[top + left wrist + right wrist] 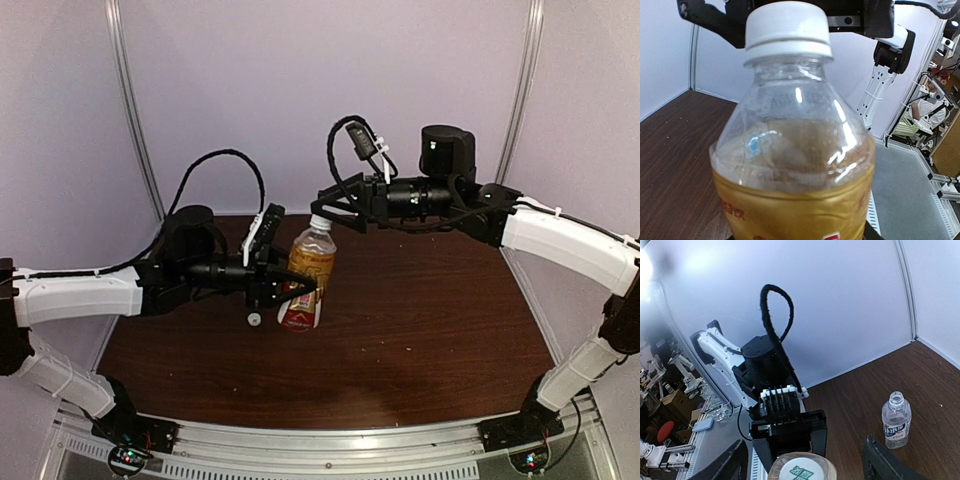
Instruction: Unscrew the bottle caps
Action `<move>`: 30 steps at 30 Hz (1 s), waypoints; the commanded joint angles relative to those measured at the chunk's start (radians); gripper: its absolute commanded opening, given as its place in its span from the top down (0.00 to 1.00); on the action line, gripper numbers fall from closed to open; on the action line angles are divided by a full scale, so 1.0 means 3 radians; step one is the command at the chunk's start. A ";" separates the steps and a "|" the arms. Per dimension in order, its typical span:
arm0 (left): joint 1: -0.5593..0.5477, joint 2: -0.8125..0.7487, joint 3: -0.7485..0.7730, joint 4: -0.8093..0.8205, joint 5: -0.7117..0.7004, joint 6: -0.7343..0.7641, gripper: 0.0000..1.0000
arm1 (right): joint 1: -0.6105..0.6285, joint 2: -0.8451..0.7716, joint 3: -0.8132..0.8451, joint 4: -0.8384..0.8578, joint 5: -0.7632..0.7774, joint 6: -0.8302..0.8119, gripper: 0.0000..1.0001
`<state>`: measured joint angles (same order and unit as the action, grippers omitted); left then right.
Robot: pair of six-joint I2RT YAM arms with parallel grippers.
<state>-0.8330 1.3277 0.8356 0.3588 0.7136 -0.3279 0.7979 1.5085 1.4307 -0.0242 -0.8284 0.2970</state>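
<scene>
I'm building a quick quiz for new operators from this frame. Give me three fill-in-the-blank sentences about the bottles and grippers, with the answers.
1. The left gripper is shut on the amber bottle, whose cap is ___ in colour.
2. The right gripper straddles that cap without touching it, its jaws ___.
3. The clear bottle stands upright on the table with ___ cap on its neck.

Missing words: white; open; no
</scene>
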 commanded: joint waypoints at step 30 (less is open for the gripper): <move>0.0005 -0.0013 0.0150 -0.0127 -0.0348 0.0142 0.67 | 0.0112 0.0108 -0.0037 -0.0061 0.0292 0.0375 0.67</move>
<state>-0.8330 1.3300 0.8455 0.2878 0.6273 -0.3038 0.8253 1.5360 1.4307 -0.0841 -0.7113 0.3985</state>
